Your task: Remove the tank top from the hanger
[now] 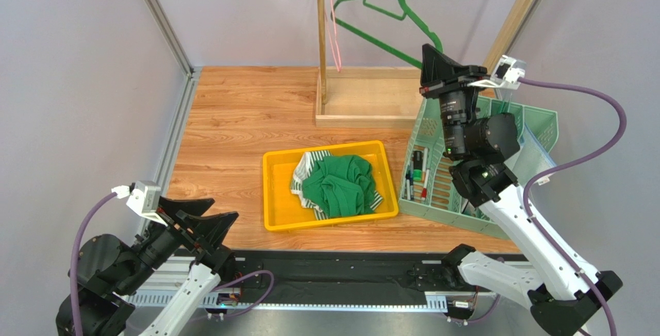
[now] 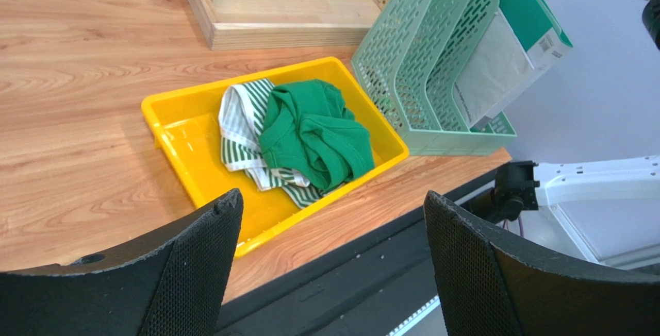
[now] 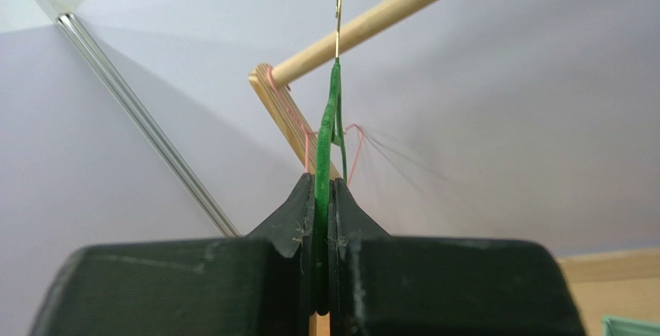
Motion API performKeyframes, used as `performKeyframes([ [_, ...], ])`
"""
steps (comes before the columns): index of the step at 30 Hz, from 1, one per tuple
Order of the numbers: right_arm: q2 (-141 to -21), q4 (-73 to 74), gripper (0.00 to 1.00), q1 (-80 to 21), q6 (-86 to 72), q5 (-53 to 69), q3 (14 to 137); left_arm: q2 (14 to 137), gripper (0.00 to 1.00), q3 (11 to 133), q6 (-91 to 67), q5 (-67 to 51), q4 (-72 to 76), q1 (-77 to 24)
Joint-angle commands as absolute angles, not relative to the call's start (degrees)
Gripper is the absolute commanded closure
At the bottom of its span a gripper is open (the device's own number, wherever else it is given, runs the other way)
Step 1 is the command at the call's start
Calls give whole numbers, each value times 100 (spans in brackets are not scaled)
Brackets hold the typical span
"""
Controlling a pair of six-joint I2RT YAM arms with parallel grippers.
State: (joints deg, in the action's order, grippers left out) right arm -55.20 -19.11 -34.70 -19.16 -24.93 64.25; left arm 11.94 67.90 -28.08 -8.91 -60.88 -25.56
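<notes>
- Right end effector (image 3: 324, 189) clamps the bare green plastic hanger (image 3: 333, 112); tugging could unhook it.
- Left end effector (image 2: 331, 201) gapes wide, empty.
- Crumpled green tank top (image 1: 341, 185) lies in the yellow plastic tray (image 1: 333, 148).

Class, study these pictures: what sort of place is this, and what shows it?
Probably a robotics lab test cell: plain grey panels enclose a wooden table, two robot arms are bolted at its edge, and staged props include a yellow tray and green hanger.
</notes>
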Motion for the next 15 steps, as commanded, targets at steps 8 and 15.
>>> performKeyframes([
  [8,-6038,-3111,100,-3480,-2012,-3750,7339,1169,10,6812,-2944,-809,-6214,-2558],
  [15,-6363,-2883,100,-3463,-2487,-4535,7567,1230,10,6794,-2953,-835,-6205,-2558],
])
